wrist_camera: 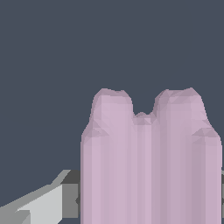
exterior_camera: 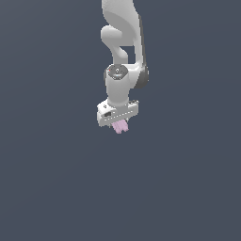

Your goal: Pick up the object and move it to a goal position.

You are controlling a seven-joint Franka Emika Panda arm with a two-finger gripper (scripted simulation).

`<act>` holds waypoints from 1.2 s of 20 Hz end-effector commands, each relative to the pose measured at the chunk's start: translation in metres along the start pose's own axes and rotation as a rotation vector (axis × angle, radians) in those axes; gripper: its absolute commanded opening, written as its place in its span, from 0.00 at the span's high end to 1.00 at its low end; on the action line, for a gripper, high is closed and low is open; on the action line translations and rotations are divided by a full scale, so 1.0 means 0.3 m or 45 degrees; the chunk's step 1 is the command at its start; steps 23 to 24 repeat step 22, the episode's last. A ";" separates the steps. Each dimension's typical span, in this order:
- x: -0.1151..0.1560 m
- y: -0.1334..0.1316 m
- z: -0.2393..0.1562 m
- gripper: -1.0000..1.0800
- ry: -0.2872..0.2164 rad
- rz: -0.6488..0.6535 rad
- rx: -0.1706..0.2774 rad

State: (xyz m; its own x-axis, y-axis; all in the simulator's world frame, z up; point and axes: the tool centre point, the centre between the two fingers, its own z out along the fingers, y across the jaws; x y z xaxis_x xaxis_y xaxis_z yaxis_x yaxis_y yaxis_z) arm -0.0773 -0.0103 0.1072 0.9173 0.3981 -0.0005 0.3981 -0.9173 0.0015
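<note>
One finger (wrist_camera: 43, 205) is seen in the wrist view as a pale grey wedge with a dark pad, pressed against the side of the object (wrist_camera: 148, 166); the other finger is barely seen at the frame edge on the far side. The gripper's fingers stand wide apart around the object (exterior_camera: 121, 126), which is held between the fingers and fills most of the gap. In the wrist view the pink piece is seen end-on from close up: two rounded lobes with a groove between them, projecting past the fingertips. In the exterior view only a small pink stub is seen protruding below the white hand, slightly tilted toward the exterior view's right. The fingers themselves are mostly hidden there by the hand body. The arm (exterior_camera: 123, 56) is hung from the top of the frame, wrist pointed down, hand turned at a slight angle. Uniform dark grey-blue is seen all around in both views; whether the object touches any surface cannot be told.
</note>
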 end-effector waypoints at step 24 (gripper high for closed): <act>0.092 -0.458 -0.387 1.00 0.000 0.000 0.001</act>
